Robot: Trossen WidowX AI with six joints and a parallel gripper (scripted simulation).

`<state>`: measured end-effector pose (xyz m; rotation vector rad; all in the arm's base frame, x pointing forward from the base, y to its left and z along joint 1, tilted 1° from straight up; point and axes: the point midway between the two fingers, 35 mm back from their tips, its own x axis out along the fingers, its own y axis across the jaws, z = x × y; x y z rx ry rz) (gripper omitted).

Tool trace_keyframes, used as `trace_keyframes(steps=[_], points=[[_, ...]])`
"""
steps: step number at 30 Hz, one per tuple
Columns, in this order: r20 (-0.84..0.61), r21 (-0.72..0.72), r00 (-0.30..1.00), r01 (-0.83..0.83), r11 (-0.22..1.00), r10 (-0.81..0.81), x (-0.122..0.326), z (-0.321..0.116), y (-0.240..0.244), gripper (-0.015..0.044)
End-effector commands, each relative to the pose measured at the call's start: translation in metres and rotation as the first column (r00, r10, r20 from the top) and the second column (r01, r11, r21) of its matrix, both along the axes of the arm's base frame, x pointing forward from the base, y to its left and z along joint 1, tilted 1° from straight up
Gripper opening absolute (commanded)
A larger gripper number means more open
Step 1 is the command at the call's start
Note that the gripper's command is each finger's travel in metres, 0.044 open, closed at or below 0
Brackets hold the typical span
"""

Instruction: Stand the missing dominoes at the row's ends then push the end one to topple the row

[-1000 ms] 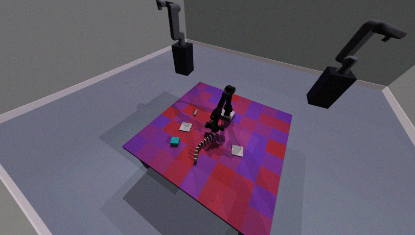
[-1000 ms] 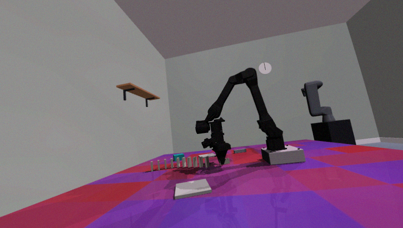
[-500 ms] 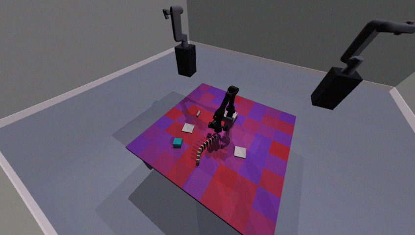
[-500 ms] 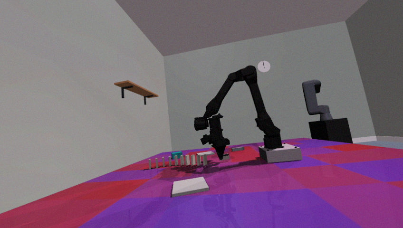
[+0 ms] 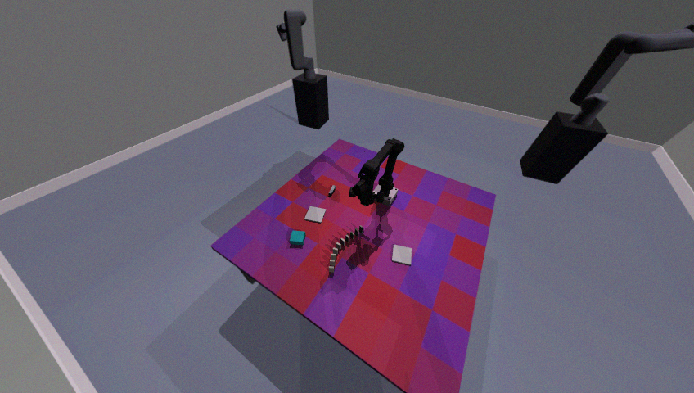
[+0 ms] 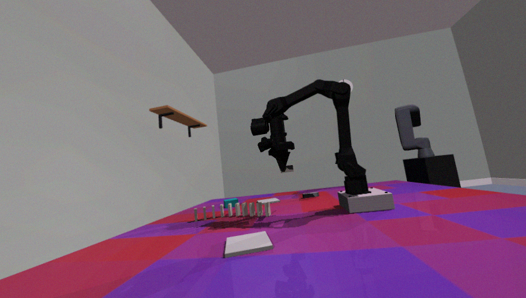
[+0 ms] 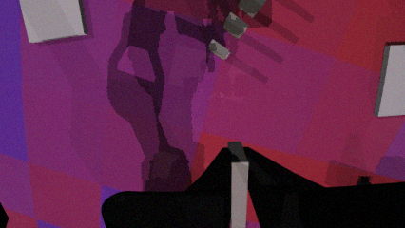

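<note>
My gripper (image 5: 365, 201) (image 6: 283, 170) (image 7: 235, 153) is shut on a pale domino (image 6: 288, 168) (image 7: 239, 190). The domino is held level, sticking out sideways from the fingertips, well above the table, between the row and the arm's base. In the top view the held domino is hidden behind the gripper. A curved row of several standing dominoes (image 5: 331, 268) (image 6: 244, 209) (image 7: 236, 25) is on the checkered table. Its dominoes look upright and apart. The row's end nearest the arm shows at the top of the wrist view, ahead of the gripper.
White flat tiles (image 5: 315, 214) (image 5: 401, 255) (image 6: 248, 243) (image 7: 54, 21) (image 7: 394, 81) lie on either side of the row. A teal box (image 5: 297, 237) (image 6: 231, 202) lies beyond it. A grey-and-black block (image 5: 331, 190) (image 6: 310, 194) lies farther back. Two other arms stand on pedestals off the table.
</note>
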<state>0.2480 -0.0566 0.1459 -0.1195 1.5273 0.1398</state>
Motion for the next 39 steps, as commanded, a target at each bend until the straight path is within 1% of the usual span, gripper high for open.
trace_keyframes(steps=[1,2,4,5,7,9,12,14,15,16,17,29,39], points=[[-0.004,0.001,1.000,0.017,1.000,-0.017,-0.001,0.006,-0.002,0.0025],[-0.005,0.001,0.997,0.078,0.997,-0.078,-0.001,0.006,-0.009,0.0025],[-0.008,0.001,0.954,0.300,0.954,-0.300,-0.003,0.006,-0.033,0.0025],[-0.010,0.001,0.909,0.417,0.909,-0.417,-0.004,0.006,-0.046,0.0025],[-0.012,0.000,0.777,0.629,0.777,-0.629,-0.010,0.006,-0.073,0.0025],[-0.016,0.004,0.603,0.798,0.603,-0.798,-0.016,0.006,-0.096,0.0025],[-0.028,0.011,0.282,0.959,0.282,-0.959,-0.026,0.005,-0.127,0.0025],[-0.037,0.013,0.041,0.999,0.041,-0.998,-0.035,0.005,-0.149,0.0025],[-0.041,0.013,-0.048,0.999,-0.049,-0.998,-0.038,0.004,-0.156,0.0025],[-0.043,0.013,-0.102,0.995,-0.103,-0.994,-0.041,0.004,-0.161,0.0025],[-0.043,0.013,-0.120,0.993,-0.120,-0.992,-0.041,0.004,-0.162,0.0025],[-0.040,0.013,-0.118,0.993,-0.118,-0.992,-0.041,0.003,-0.163,0.0025],[0.171,0.004,-0.025,1.000,-0.025,-0.985,-0.026,-0.021,-0.178,0.0025]])
